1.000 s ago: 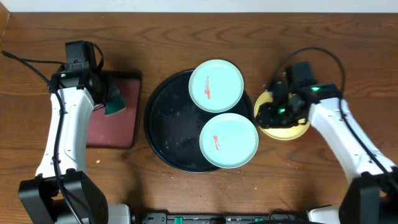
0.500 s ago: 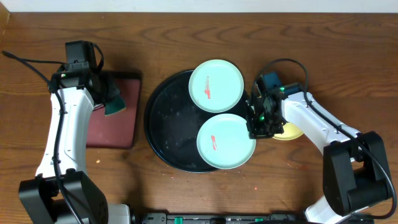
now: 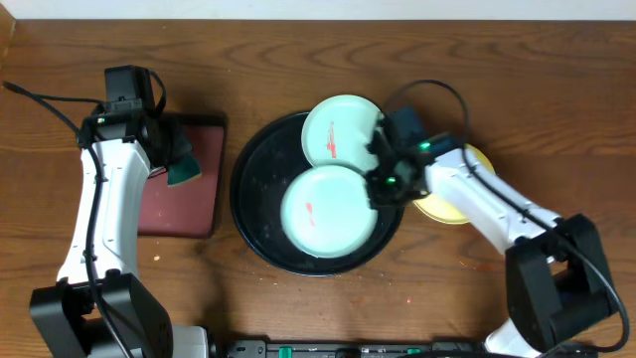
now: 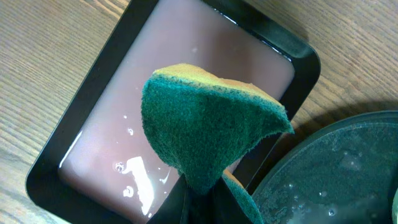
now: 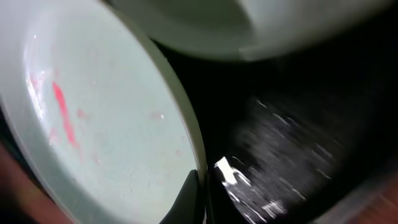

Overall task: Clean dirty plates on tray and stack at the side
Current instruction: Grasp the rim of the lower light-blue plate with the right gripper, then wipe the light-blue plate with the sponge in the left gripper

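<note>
The black round tray (image 3: 256, 214) holds two pale aqua plates with red smears. One aqua plate (image 3: 323, 214) lies in the tray's middle; the other aqua plate (image 3: 338, 134) rests on the far rim. My right gripper (image 3: 383, 181) is shut on the near plate's right rim (image 5: 186, 149). The yellow plate (image 3: 462, 204) lies on the table right of the tray, partly under my right arm. My left gripper (image 3: 179, 159) is shut on a green and yellow sponge (image 4: 208, 134) above the maroon tray (image 4: 112, 143).
The maroon rectangular tray (image 3: 184, 194) holds pinkish liquid and sits left of the black tray. The black tray's floor (image 4: 336, 180) is wet. Bare wooden table surrounds everything.
My right gripper left the yellow plate, took the near aqua plate by its rim and dragged it left toward the tray's middle. The left arm has not moved.
</note>
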Available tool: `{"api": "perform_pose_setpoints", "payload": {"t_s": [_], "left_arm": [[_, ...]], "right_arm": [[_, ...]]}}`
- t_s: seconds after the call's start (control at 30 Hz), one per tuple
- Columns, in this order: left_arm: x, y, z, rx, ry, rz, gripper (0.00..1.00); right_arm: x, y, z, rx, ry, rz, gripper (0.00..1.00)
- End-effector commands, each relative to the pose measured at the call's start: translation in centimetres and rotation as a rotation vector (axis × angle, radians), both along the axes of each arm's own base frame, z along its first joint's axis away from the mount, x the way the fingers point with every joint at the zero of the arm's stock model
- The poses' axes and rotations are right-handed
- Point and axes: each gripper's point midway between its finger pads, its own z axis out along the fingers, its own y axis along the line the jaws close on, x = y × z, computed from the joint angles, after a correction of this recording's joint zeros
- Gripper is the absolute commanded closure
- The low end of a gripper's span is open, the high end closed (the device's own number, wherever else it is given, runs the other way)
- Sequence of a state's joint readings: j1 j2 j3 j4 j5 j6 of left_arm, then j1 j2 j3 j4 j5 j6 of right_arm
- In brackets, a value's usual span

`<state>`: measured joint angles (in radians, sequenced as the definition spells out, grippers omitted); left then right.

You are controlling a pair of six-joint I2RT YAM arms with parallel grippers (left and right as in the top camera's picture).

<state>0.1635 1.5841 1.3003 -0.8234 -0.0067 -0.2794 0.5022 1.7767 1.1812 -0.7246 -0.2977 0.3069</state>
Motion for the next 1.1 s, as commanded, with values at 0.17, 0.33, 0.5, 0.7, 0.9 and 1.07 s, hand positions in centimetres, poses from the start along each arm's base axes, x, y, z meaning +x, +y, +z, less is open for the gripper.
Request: {"api": "perform_pose_setpoints", "payload": {"t_s": [0.17, 0.33, 0.5, 0.7, 0.9, 1.07], "left_arm": [[-0.3, 0.1, -0.1, 0.005, 0.012, -0.011, 0.93], [-0.2, -1.3, 0.4, -0.050, -0.009, -0.021, 0.93], [-0.6, -5.0, 0.7, -0.114, 0.000, -0.091, 0.93], [-2.6, -10.9, -1.0, -0.122, 0.090, -0.251, 0.93], [-5.0, -15.0, -4.9, -0.133, 0.184, -0.311, 0.93], [-6.0, -15.9, -8.5, -0.105, 0.210, -0.294, 0.93]], "right_arm": [[0.6, 5.4, -1.8, 0.031, -0.011, -0.125, 0.99], [0.2, 5.8, -3.5, 0.013, 0.053, -0.121, 0.99], [0.2, 5.8, -3.8, 0.003, 0.065, -0.125, 0.99], [0.1, 5.7, -4.0, 0.000, 0.069, -0.125, 0.99], [0.1, 5.8, -4.0, 0.000, 0.069, -0.124, 0.99], [0.1, 5.8, -4.0, 0.000, 0.067, -0.120, 0.99]]}}
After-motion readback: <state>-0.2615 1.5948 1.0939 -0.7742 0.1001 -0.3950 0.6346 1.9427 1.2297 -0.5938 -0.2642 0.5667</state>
